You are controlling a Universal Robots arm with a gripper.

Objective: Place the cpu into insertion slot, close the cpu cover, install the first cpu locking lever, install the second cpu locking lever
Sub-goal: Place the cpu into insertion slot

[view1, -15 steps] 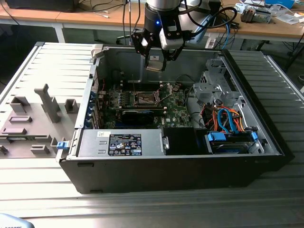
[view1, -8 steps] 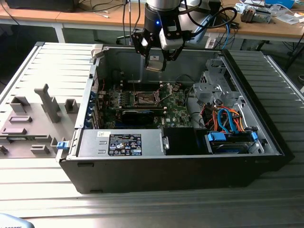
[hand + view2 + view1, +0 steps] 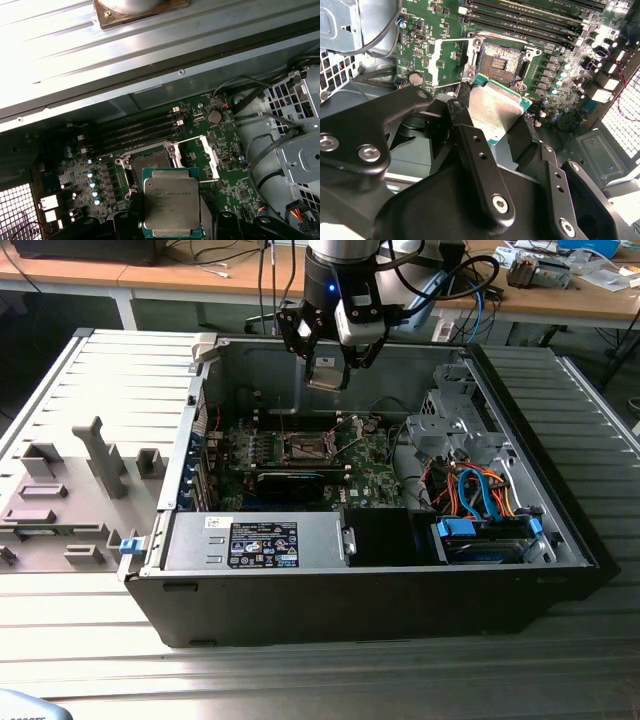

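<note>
Placement of the cpu [image 3: 171, 201] is the step in hand, and it is not yet done. In the exterior view the hand [image 3: 328, 370] hangs inside the open computer case [image 3: 400, 590], well above the green circuit board [image 3: 375, 475]. Its black fingers [image 3: 470, 135] are clamped on two opposite edges of the chip, whose silvery top face shows in both wrist views. The insertion slot [image 3: 150, 162] lies bare below it, dark centre exposed. The chip is apart from the slot and, by the first wrist view, seems offset toward one side rather than squarely over it. The cpu cover [image 3: 436, 65] appears to stand swung open beside the socket, so the way down looks free. I can make out the two locking levers, raised beside the socket.

Seating the chip would call for bringing it square over the socket, edges parallel to the metal rim. The descent would have to be level and gentle, since a tilted or shifted drop could harm the contacts. The case sits on a ribbed metal bench [image 3: 300, 680].
</note>
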